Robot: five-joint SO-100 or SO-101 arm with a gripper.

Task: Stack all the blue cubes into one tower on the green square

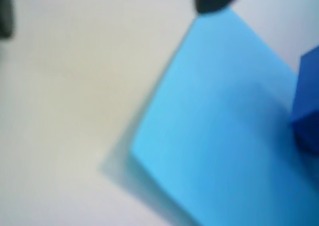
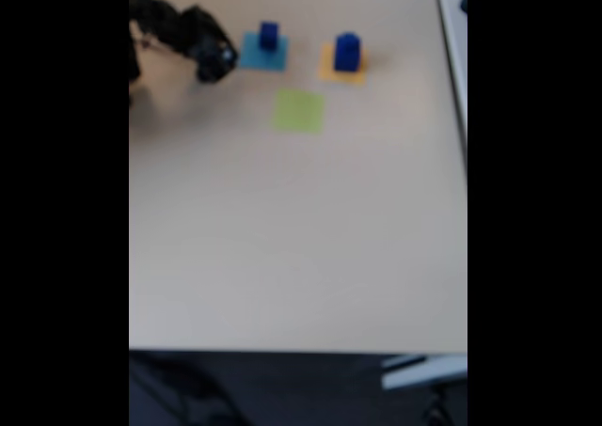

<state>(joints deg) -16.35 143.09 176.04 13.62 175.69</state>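
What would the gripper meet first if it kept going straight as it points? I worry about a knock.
Probably the flat light-blue square, then the dark-blue cube on it; depth is unclear. The gripper sits beside it.

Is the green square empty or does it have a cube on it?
Empty: the green square lies bare in the fixed view; the blue cubes stand on other squares.

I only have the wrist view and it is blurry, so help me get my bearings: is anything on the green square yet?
Observer: No. In the fixed view the green square lies bare.
Operator: I see one dark-blue cube at my right edge. Are there more?
Observer: Yes. That cube sits on the light-blue square; another blue cube stands on the orange-yellow square, to the right in the fixed view.
Operator: Where is the arm?
Observer: The pincer hovers just left of the light-blue square.
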